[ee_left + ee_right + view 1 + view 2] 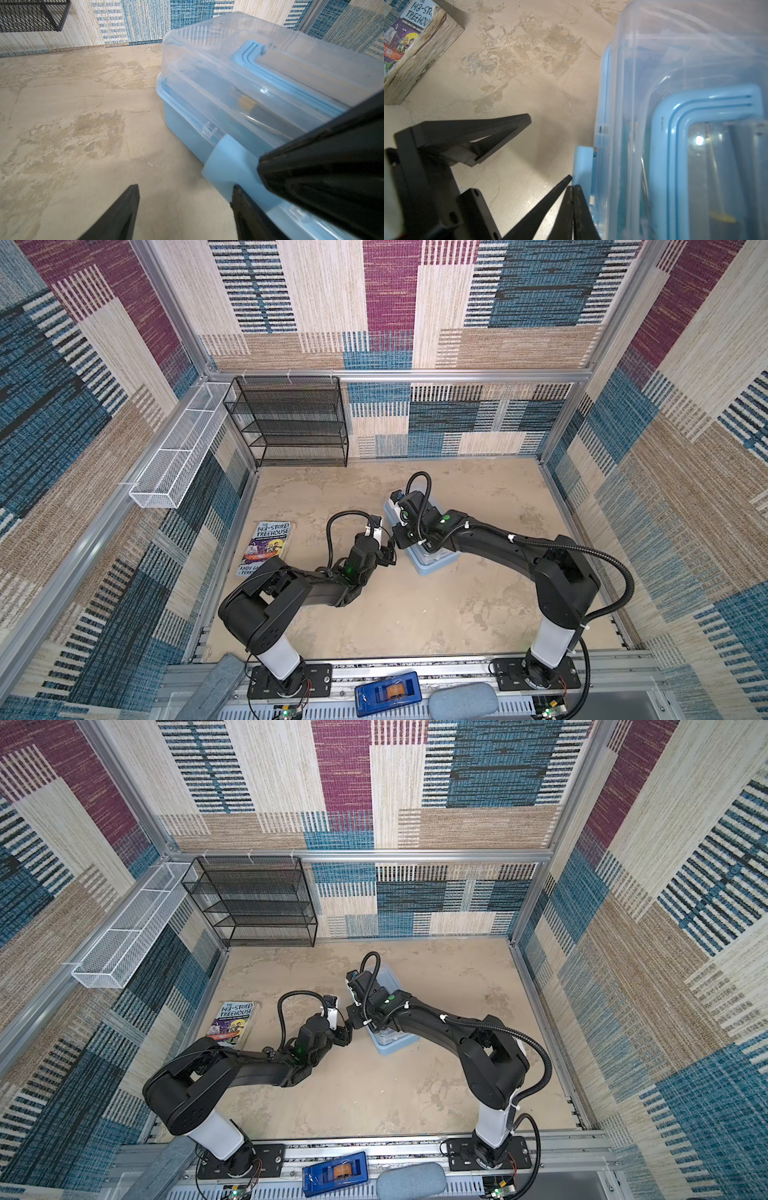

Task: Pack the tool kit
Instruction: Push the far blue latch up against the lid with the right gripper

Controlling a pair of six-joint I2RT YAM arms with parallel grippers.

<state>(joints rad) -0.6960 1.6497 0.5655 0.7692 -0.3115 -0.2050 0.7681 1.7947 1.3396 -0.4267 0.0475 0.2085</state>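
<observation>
Pale blue tool kit case [436, 566], clear lid [207, 52] down, right gripper [573, 188] pinched together against its front latch [228, 162] — left gripper [185, 187] spread apart, one finger beside the same latch

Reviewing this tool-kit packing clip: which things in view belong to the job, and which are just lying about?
Job: tool kit case, blue latch.
Lying about: paperback book, tape dispenser, black mesh shelf, white mesh basket.
</observation>
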